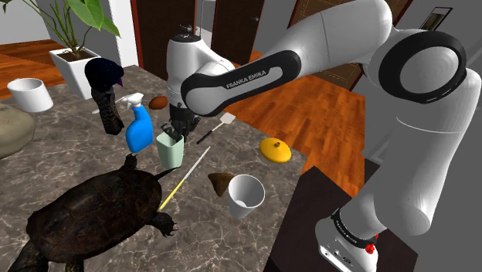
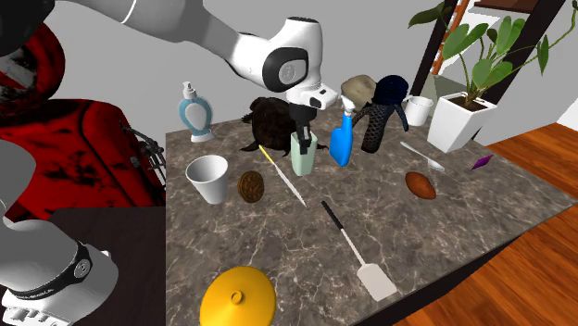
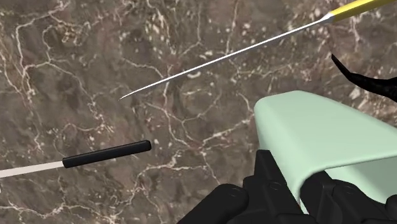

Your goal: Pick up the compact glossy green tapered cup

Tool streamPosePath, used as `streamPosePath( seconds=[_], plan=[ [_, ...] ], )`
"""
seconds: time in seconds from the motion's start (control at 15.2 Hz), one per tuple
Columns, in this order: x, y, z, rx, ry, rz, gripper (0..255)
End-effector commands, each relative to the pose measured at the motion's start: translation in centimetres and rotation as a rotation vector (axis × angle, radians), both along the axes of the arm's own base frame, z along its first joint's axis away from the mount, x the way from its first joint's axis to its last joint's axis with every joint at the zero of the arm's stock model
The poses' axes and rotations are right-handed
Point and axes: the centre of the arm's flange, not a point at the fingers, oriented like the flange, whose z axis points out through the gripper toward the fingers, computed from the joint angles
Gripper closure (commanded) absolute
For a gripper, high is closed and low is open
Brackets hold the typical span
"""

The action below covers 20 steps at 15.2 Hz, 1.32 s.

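Spanning the shoulder view: dark marble counter (image 1: 69, 147). White arm (image 1: 324, 46) reaches from the right edge to centre-left of frame. Big dark turtle (image 1: 93, 212) at lower left. Blue spray bottle (image 1: 140, 130) left of centre. Pale green cup (image 1: 170, 151) just right of the bottle and just above the turtle's shell, upright, base looks to be on the counter. White cup (image 1: 246, 195) at lower centre and yellow lid (image 1: 275, 149) right of centre, both well apart from the pale green cup. Thin yellow-handled skewer (image 1: 185, 179) lies between pale green cup and white cup. Black fingers (image 3: 273, 181) sit at the pale green cup's rim; in the wrist view, one finger on either side of the cup wall, clamped on it. Black spatula handle (image 3: 107, 154) flat on the counter, apart from the cup.
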Motion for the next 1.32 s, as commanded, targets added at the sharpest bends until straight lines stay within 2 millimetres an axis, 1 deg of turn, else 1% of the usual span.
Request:
streamPosePath(
  seconds=[0.0, 0.4, 1.25],
  plan=[
    [0.0, 0.0, 0.0, 0.000, 0.000, 0.000, 255],
    [-0.1, 0.0, 0.0, 0.000, 0.000, 0.000, 255],
    [-0.1, 0.0, 6.9, 0.000, 0.000, 0.000, 255]
  ],
)
